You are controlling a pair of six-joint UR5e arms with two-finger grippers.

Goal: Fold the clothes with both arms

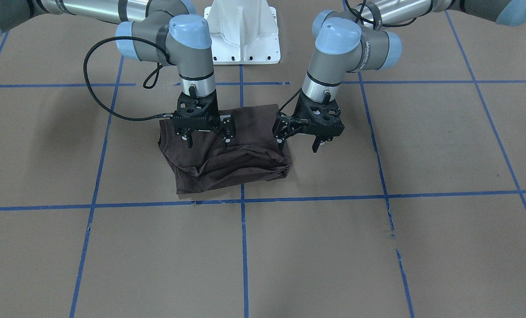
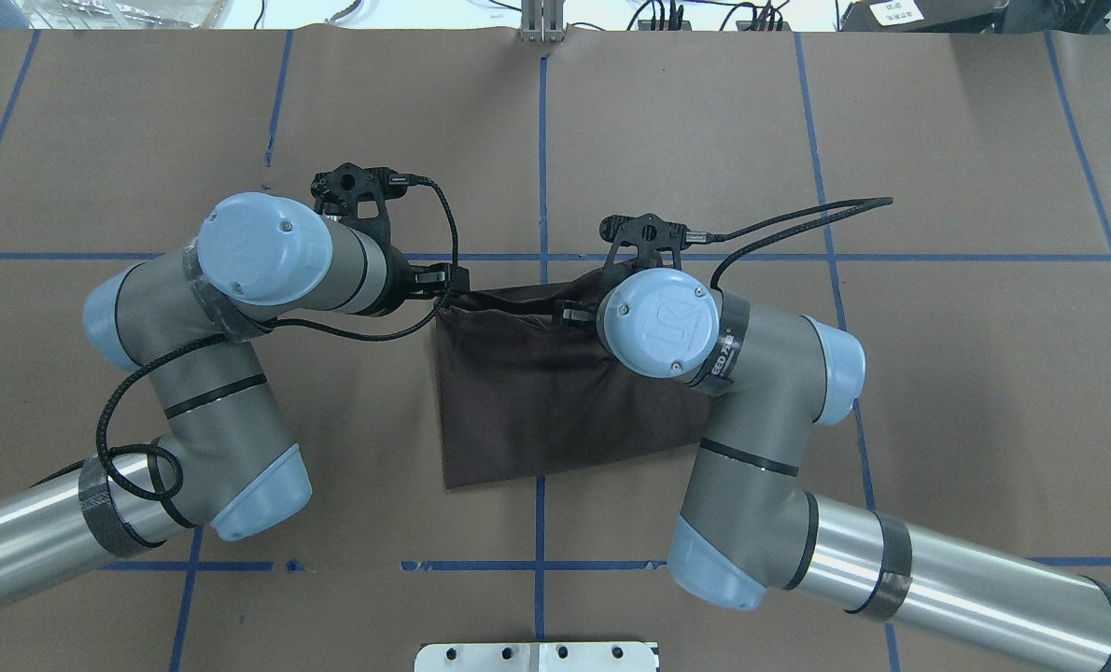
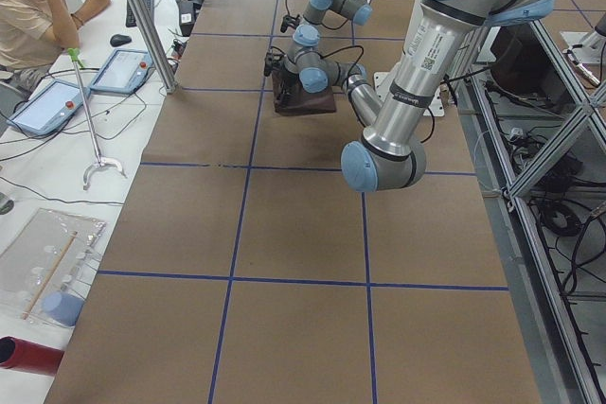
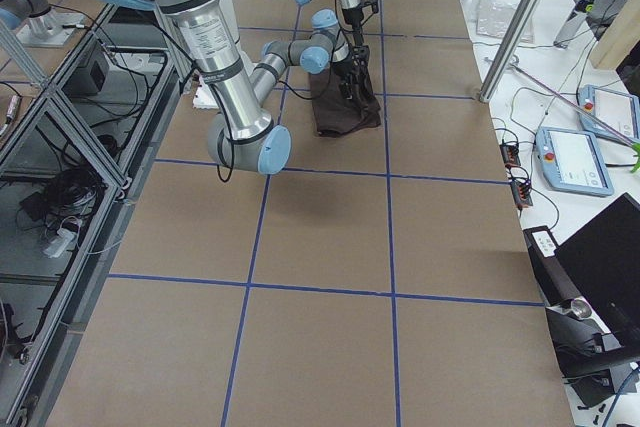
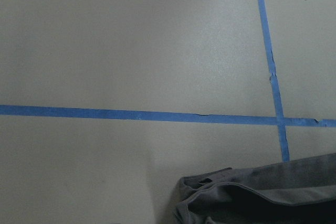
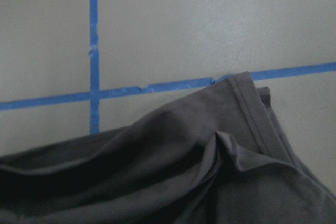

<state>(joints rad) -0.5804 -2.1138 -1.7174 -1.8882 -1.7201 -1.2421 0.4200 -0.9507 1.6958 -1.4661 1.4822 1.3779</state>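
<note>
The dark brown-grey T-shirt [image 1: 227, 152] lies folded into a rough rectangle on the brown table, with bunched folds along its edge farthest from the robot. It also shows in the overhead view [image 2: 537, 401]. My right gripper [image 1: 207, 144] is open, fingers pointing down, just over the shirt's half on my right. My left gripper [image 1: 298, 147] is open and empty at the shirt's edge on my left, one finger next to the cloth and the other over bare table. The left wrist view shows a shirt corner [image 5: 262, 198]. The right wrist view shows a hemmed corner [image 6: 247, 124].
Blue tape lines [image 1: 243, 247] mark a grid on the brown table cover. The white base pedestal [image 1: 243, 39] stands behind the shirt. An operator [image 3: 38, 7] sits beyond the table's far side, with tablets [image 3: 123, 68] and a metal pole [image 3: 142, 16] nearby.
</note>
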